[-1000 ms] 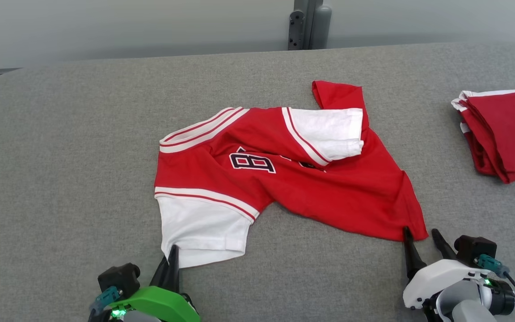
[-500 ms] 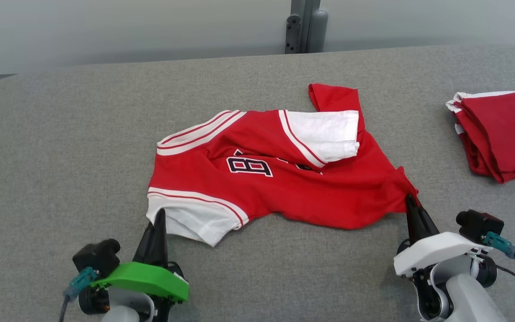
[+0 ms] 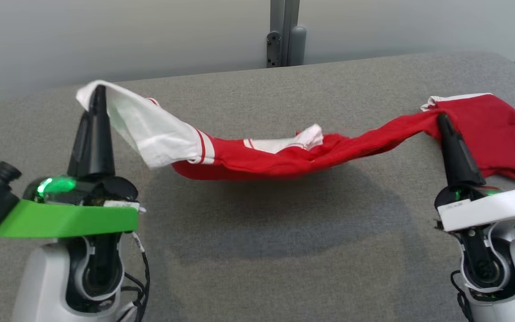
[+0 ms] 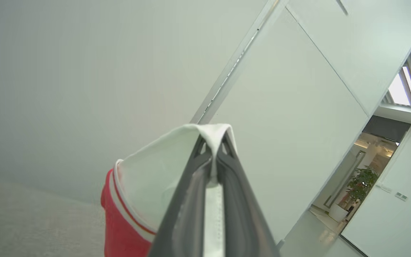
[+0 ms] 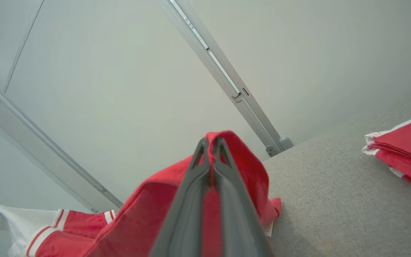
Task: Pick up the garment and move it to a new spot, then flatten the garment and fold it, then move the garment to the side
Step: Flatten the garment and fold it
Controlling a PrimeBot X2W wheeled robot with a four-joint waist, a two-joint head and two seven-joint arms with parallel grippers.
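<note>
**Clerk:** Surroundings, please.

**Checker:** Item one: tabletop (image 3: pixel 257 268), grey cloth cover, rounded far corners. Item two: folded pile (image 3: pixel 503 129) of red cloth with white trim, far right of the tabletop. Item three: grey post (image 3: pixel 284 36) with bracket, behind the far edge, against a pale wall (image 3: pixel 105 36).

**Clerk:** Anything in the way?

**Checker:** The folded pile lies directly behind the right gripper (image 3: pixel 441 117). In the head view the held red end overlaps it, so the border between the two is hard to trace. Below the hanging cloth the tabletop carries its shadow (image 3: pixel 284 214).

**Clerk:** The main entry?

**Checker:** Item four: garment (image 3: pixel 284 161), red body, white sleeves, striped trim. Slung above the middle of the tabletop, sagging at its centre. Long axis runs across the tabletop, side to side; white sleeve end at the robot's left, plain red end at its right.

**Clerk:** Holders?

**Checker:** Left gripper (image 3: pixel 99 89): raised, jaws pressed together, pinching the white sleeve hem. Right gripper: raised, jaws pressed together, pinching the red edge.
</note>
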